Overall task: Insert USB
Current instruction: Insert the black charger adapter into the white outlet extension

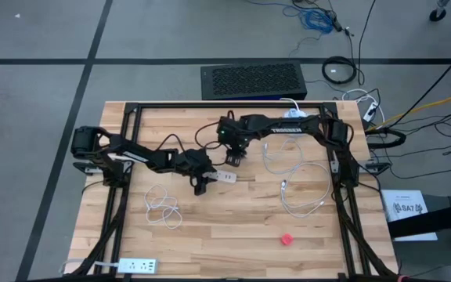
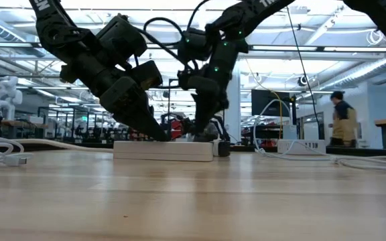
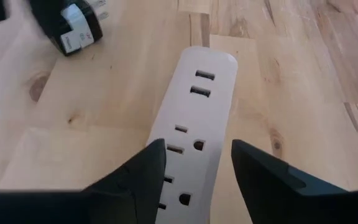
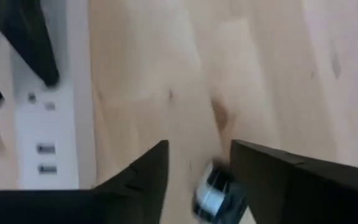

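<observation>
On pale wood-plank table [image 1: 233,227], left hand [image 3: 194,168] clamps smooth white rounded power strip [image 3: 194,118]; right hand [image 4: 197,168] opens above black charger [image 4: 213,193].

We observe even, bright overhead lighting on the counter [image 1: 233,219] in the high view, with only faint shadows. In the low view, ceiling lights [image 2: 300,27] glare behind silhouetted arms, and the near counter surface is defocused. The right wrist view is motion-blurred; the left wrist view is sharper.

Both arms [image 1: 171,159] showing matte black, jointed segments; green indicator lights glowing on the right arm [image 2: 214,50]; black cables looping along it; wedge-shaped dark fingers [image 3: 143,177].
</observation>
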You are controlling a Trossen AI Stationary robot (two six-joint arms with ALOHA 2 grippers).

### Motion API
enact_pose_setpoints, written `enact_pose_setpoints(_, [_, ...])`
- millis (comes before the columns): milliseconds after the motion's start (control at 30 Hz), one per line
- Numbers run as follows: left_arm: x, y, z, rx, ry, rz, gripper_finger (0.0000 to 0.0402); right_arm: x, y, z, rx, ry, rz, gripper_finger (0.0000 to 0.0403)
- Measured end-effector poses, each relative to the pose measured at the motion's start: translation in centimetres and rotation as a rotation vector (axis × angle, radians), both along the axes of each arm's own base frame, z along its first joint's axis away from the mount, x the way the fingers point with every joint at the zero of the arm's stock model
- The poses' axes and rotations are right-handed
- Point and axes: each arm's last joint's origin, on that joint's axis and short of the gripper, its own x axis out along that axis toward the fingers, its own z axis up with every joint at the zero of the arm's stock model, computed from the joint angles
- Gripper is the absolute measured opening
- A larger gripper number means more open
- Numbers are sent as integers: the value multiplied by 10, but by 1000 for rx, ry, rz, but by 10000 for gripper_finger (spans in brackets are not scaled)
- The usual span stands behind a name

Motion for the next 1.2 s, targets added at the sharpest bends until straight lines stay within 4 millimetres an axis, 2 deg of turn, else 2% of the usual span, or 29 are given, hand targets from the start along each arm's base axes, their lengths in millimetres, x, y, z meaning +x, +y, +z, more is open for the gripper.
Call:
enact_pose_setpoints(200, [0, 0, 0, -1, 0, 0, 192, -7, -1, -9, -8, 104, -73, 215])
enact_pose_setpoints(367, [0, 0, 0, -1, 0, 1, 192, -7, -10, -9, -71, 104, -125, 240])
enact_pose_setpoints(600, [0, 0, 0, -1, 0, 1, 192, -15, -23, -13, 3, 134, -160, 242])
enact_pose_setpoints(1000, [0, 0, 0, -1, 0, 0, 192, -13, -21, -27, 62, 168, -167, 242])
enact_pose_setpoints(1100, [0, 0, 0, -1, 0, 0, 192, -12, -21, -32, 66, 180, -169, 228])
enact_pose_setpoints(1200, [0, 0, 0, -1, 0, 0, 192, -10, -18, -33, 58, 177, -138, 190])
